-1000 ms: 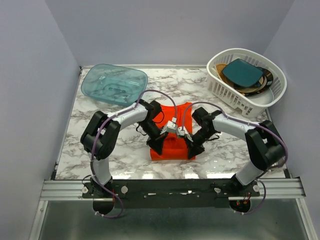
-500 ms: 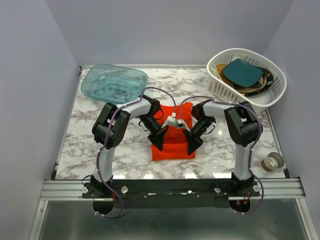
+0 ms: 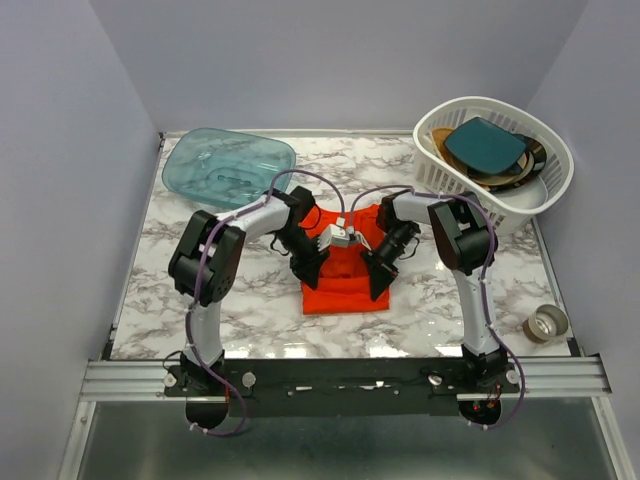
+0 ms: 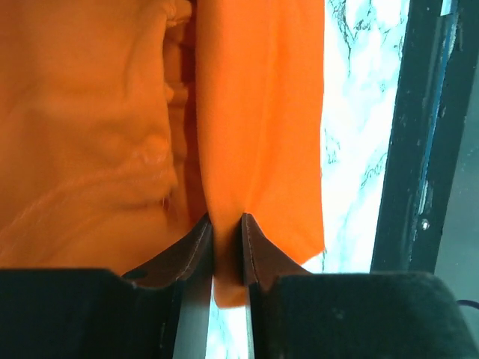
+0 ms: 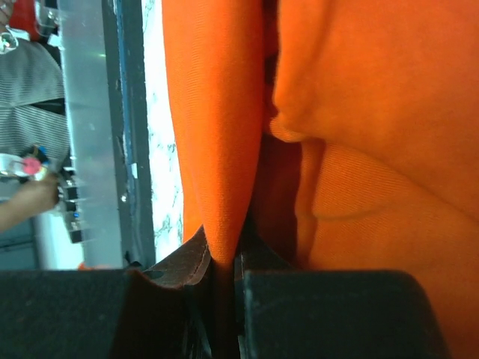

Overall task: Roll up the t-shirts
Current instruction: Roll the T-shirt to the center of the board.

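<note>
Drawn toward the frame's top since the earlier view, the left fingers are releasing a fold and the right fingers pinch a fold of the red-orange t-shirt, lying centre-frame on the bench.

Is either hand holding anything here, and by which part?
Only the right hand holds the t-shirt: the left hand is releasing a fold at its left side, the right hand pinches a fold at its right side.

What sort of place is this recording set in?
Probably a robot lab test cell: a marble-patterned table boxed in by plain walls, left arm and right arm bolted to a metal rail, and household props, a t-shirt, tub and dish basket.
</note>
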